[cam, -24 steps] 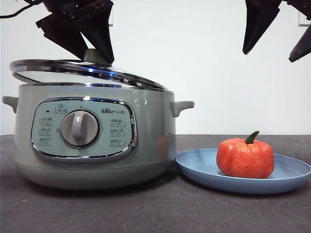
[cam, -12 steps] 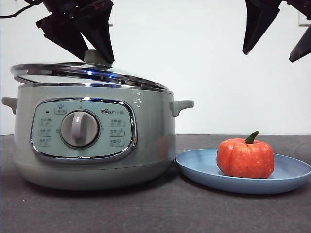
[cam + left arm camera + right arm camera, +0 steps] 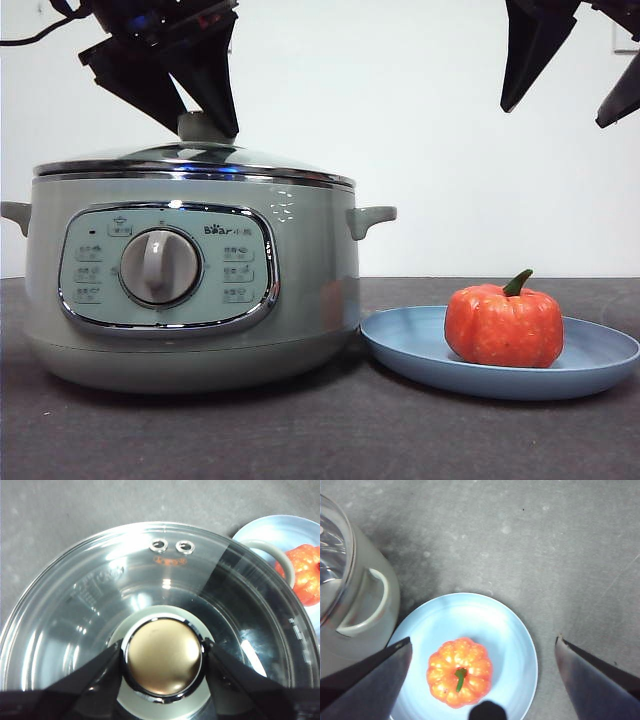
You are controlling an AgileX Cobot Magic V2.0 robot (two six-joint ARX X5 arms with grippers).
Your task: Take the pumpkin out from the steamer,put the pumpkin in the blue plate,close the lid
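From the front, the lid (image 3: 195, 160) sits level on the steamer (image 3: 190, 290), its chrome rim flush all round. The left hand (image 3: 205, 125) comes down from above onto the lid's pale green knob. Beside the steamer, the blue plate (image 3: 420, 350) rests on the tabletop (image 3: 320, 440) and carries the pumpkin (image 3: 504, 325), orange-red and ribbed, upright, its dark green stem curving up toward the right. The right hand (image 3: 570, 70) hangs high above the plate, its jaws spread wide and holding nothing.

The left wrist view shows the grip: both jaws of the left hand (image 3: 162, 662) press the sides of the knob. Through the glass of the lid (image 3: 100, 600) the pot's inside is dim and seems empty.

The right wrist view looks straight down: the pumpkin (image 3: 459, 672) sits slightly off-centre in the plate (image 3: 485, 625), nearer the steamer (image 3: 360, 605); the right hand (image 3: 482, 680) gapes around it.
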